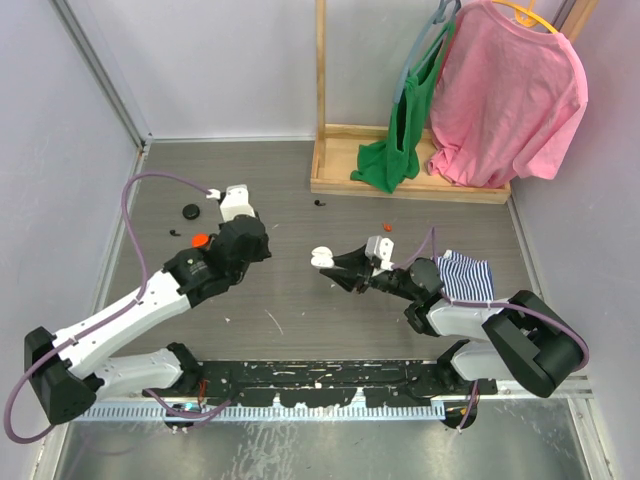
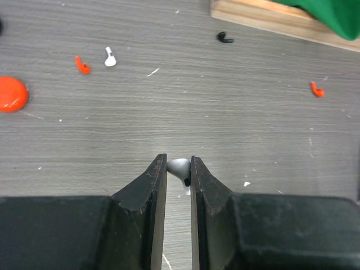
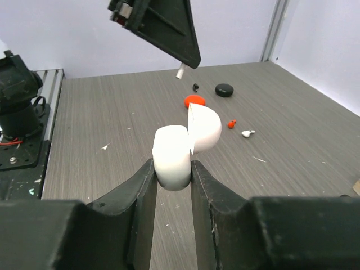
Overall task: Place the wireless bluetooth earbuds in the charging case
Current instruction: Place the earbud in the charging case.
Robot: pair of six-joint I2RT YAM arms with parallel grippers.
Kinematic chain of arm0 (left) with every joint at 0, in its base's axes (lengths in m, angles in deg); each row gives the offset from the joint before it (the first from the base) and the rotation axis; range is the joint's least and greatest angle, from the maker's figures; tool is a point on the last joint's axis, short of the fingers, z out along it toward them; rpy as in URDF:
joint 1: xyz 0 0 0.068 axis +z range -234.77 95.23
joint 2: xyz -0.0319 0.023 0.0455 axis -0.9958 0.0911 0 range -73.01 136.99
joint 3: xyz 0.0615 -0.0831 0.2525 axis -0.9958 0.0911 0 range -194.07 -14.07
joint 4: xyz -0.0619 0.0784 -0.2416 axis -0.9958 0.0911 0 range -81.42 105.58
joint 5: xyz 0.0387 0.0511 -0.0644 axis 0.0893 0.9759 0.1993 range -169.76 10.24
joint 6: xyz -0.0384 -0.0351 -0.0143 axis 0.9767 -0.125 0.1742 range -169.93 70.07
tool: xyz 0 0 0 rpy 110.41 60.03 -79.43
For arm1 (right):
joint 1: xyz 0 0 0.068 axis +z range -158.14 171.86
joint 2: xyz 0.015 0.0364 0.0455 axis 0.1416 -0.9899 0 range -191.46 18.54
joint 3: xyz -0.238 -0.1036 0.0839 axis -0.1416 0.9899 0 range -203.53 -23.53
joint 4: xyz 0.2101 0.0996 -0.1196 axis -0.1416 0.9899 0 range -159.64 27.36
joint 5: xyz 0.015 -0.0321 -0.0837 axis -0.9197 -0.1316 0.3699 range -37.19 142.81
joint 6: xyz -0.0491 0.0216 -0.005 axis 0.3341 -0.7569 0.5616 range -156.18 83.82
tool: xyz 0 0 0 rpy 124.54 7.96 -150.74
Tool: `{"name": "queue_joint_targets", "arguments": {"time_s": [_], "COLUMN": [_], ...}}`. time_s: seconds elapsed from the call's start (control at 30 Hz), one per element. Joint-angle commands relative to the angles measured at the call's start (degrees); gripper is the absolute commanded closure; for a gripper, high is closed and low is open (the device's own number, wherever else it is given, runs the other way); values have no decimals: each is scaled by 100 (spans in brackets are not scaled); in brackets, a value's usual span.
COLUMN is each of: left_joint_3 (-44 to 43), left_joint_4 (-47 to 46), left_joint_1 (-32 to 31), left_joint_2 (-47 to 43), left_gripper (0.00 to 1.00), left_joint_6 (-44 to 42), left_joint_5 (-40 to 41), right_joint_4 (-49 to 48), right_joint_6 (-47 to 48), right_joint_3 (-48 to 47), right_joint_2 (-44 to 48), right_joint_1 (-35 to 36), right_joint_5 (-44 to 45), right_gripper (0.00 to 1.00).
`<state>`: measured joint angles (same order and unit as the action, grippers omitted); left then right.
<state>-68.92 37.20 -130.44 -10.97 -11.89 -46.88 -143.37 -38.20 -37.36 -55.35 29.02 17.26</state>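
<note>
A: Left gripper [image 2: 178,173]?
B: Pinched nearly shut on a white earbud [image 2: 181,166]. It's up off the table [image 2: 169,112]. A bit of the bud shows past the tips, can't tell exactly how it's turned.
A: Right gripper [image 3: 172,166]?
B: Narrow, clamped on the white case [image 3: 171,147] by its lower half. The lid [image 3: 203,129] is hinged open and it's held in the air too. The left gripper hangs beyond and above it, well apart.
A: Other buds?
B: Loose on the table: second white bud [image 2: 110,57], a red bud [image 2: 82,65] just beside it, a far red bud [image 2: 318,89], and a black bud [image 2: 225,37] near the wood base [image 2: 259,17]. The red case [image 3: 195,100] and black case [image 3: 224,89] are down there too.
A: Handling?
B: The bud looks tiny, light, hard and glossy. I'd guess it twists or squirts out of flat pads easily. Best hold is probably light, across the bulb, leaving the stem free to enter the socket first.
A: And the case?
B: Also light and smooth, with rounded sides. Gripping the base keeps the lid free. An off-centre push from the bud could spin it in the jaws or snap the lid closed.
</note>
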Motion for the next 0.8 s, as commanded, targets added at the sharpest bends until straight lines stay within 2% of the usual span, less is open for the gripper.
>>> {"name": "queue_joint_targets", "arguments": {"time_s": [0.0,0.37,0.77], "left_joint_3": [-351,-538,-451], "left_joint_4": [-474,-789,-1752], "left_joint_1": [-515,-1293,-1939], "left_joint_2": [-225,-179,73], "left_gripper": [86,86,86], "left_joint_6": [-141,263,37], "left_joint_5": [824,1255,1571], "right_joint_4": [-666,-948,-1180], "right_joint_6": [142,258,313], "right_joint_3": [-110,-296,-262], "right_joint_2": [128,-108,-179], "right_joint_1": [33,36,33], "right_joint_5": [363,615,725], "right_gripper": [91,91,91]}}
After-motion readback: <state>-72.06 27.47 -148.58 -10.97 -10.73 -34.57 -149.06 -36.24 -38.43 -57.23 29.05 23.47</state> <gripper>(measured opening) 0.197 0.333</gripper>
